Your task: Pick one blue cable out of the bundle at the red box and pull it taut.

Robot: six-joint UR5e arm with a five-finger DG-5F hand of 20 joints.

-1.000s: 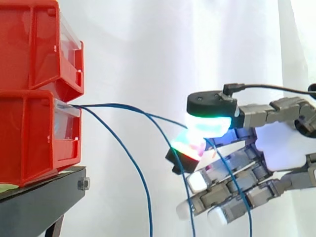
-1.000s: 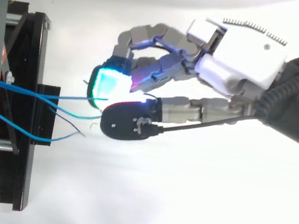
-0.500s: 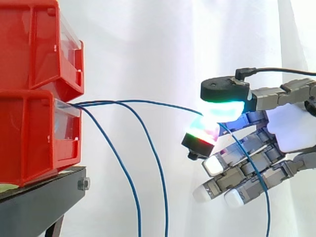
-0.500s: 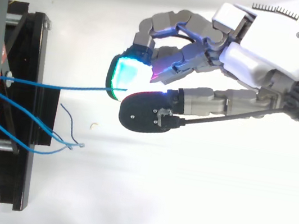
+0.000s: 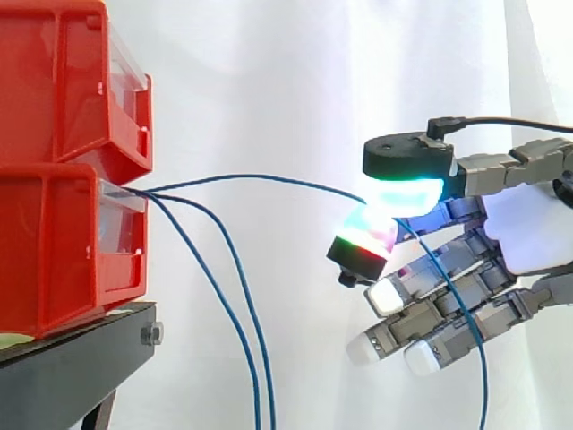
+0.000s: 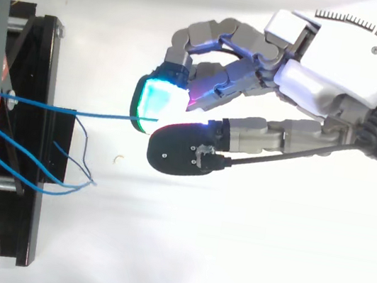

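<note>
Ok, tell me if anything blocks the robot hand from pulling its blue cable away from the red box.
Nothing visible does. The robot hand pinches one blue cable, which runs through open air to the red box; the two other cables droop below it, clear of the hand.

The red bins (image 5: 54,242) are seen to be of smooth, glossy plastic, fronted with clear plastic panels (image 5: 121,228). The black stand (image 5: 72,372) is finished matt, with a bright metal bolt (image 5: 151,334) set in it. The white curtain (image 5: 269,90) is of soft, folded cloth. The blue cable (image 5: 269,179) is smoothly sheathed. The hand (image 5: 528,235) is cased in glossy white plastic at the palm. Its fingers (image 6: 220,30) are built of dull grey segments and tipped with translucent pads (image 5: 403,193).
</note>
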